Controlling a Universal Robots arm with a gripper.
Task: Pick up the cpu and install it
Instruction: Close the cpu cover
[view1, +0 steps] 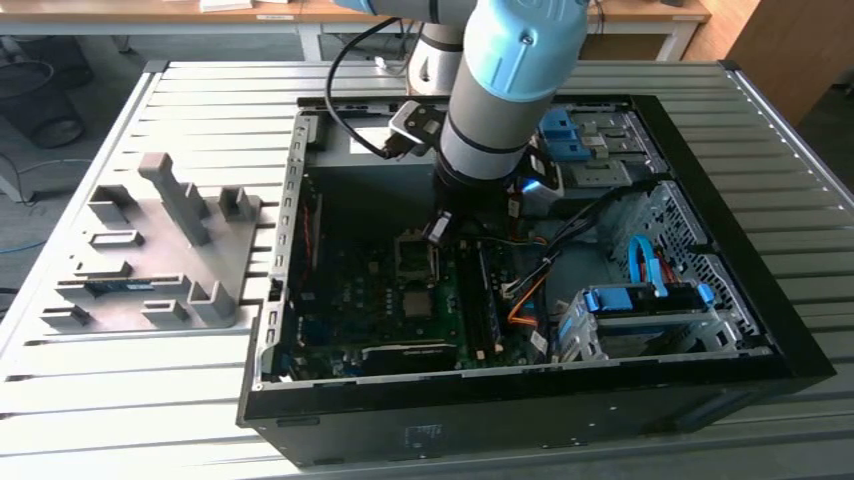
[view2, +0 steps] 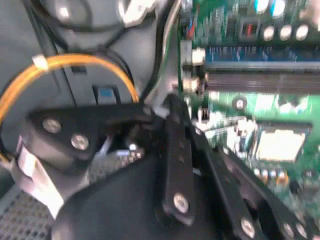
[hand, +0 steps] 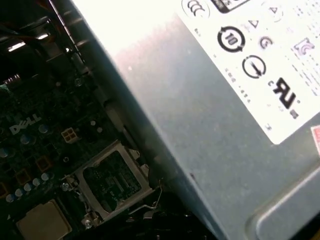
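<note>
Arm is down inside the open PC case (view1: 286, 330), gripper (view1: 438, 231) low over the motherboard (view1: 354, 300). Open or closed: closed, nothing visibly held. The cpu (view1: 418, 303) lies flat on the board, silver top up, at 6 o'clock from the gripper in the exterior view and apart from it. It also shows in both wrist views (hand: 42, 225) (view2: 280, 145). Hinged metal frame (hand: 112, 182) sits just beside the cpu, next to the power supply (hand: 200, 115). Grey parts fixture (view1: 160, 250) is at 9 o'clock of the case.
</note>
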